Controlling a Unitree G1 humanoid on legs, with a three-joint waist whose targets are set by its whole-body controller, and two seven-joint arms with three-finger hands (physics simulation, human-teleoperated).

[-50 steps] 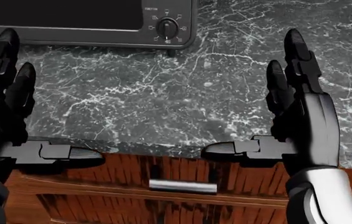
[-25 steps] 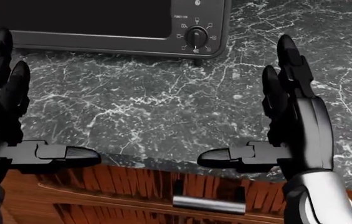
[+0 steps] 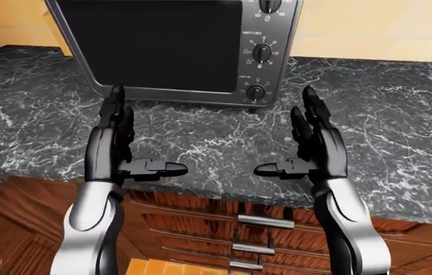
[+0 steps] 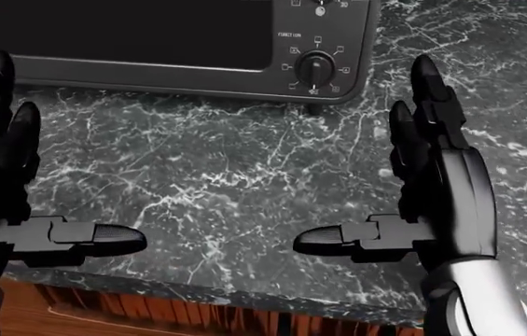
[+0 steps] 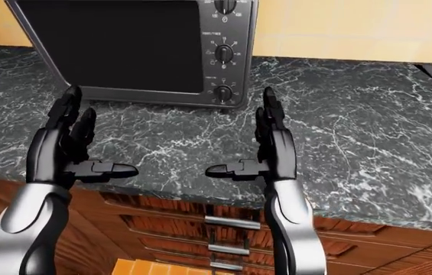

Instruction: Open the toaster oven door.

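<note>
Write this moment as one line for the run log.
toaster oven: door shut | left hand: open, over counter, holds nothing | right hand: open, holds nothing | contact: none

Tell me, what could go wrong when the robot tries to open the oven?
The oven door shows no handle in these views, so the robot hands may find nothing to grab. The right robot hand is lined up with the knobs and might bump or turn one. Both hands are open, the left robot hand too, so they could just shove the oven.

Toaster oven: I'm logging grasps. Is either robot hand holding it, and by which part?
Nothing is held. The left robot hand and right robot hand are open above the counter, short of the toaster oven.
</note>
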